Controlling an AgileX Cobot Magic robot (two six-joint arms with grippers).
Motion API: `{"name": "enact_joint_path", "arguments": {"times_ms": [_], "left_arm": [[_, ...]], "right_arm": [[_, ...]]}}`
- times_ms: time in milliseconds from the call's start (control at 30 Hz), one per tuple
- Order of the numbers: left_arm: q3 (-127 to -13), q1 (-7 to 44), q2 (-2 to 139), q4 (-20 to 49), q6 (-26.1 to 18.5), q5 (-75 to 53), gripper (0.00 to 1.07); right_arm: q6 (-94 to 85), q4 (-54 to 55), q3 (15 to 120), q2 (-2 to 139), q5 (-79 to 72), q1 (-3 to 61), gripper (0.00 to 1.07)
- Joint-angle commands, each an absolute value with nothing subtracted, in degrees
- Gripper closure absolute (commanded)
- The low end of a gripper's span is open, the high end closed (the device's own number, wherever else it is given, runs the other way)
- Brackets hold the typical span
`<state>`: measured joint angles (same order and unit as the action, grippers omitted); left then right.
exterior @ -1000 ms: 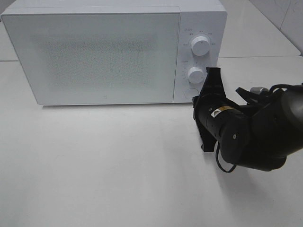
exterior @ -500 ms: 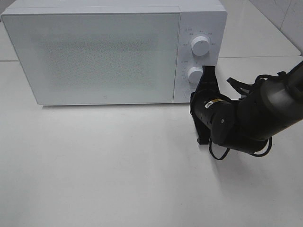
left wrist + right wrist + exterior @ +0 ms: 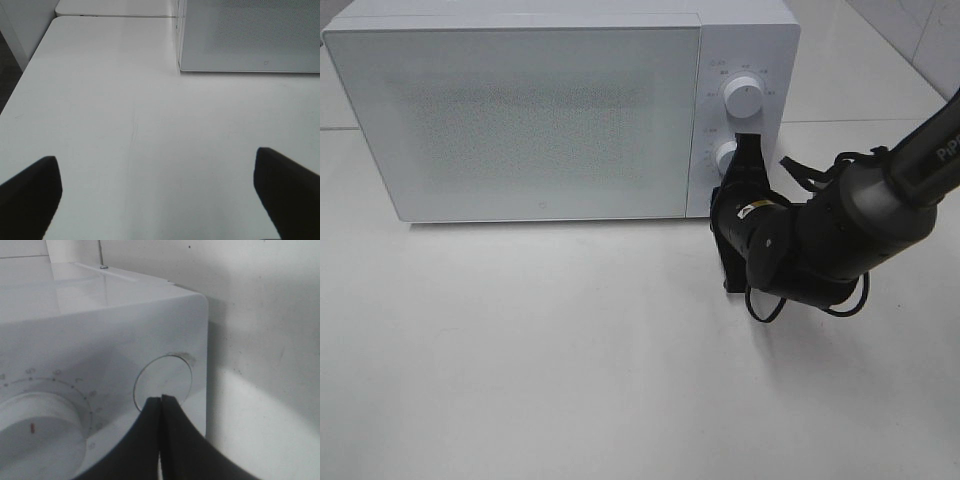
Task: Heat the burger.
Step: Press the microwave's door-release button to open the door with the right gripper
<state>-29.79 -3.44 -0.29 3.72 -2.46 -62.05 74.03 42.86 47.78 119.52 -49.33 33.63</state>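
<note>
Exterior high view: white microwave [image 3: 520, 110] at 11 o'clock, door closed; right gripper [image 3: 747, 145] at 2 o'clock, against the control panel.
Right claw: pressed together, holding nothing, tips at the round button [image 3: 162, 375] beside the lower dial [image 3: 35, 432].
Left claw: left gripper [image 3: 159, 185] spread wide, empty, over the table [image 3: 125, 115].
Burger: in no view; possibly inside, cannot tell.
Progress: probably a button press; heating not visibly started.

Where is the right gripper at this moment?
The right gripper is at the front of the microwave, on the right of the high view, its shut tips at the edge of the round button next to the lower knob.
</note>
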Motion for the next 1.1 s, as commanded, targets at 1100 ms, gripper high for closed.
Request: {"name": "enact_joint_path", "arguments": {"times_ms": [1100], "left_arm": [[-29.56, -3.44, -1.38, 4.13, -2.46, -61.25, 0.09]], "right_arm": [[73.51, 44.00, 53.92, 123.47, -57.07, 31.97, 1.07]]}}
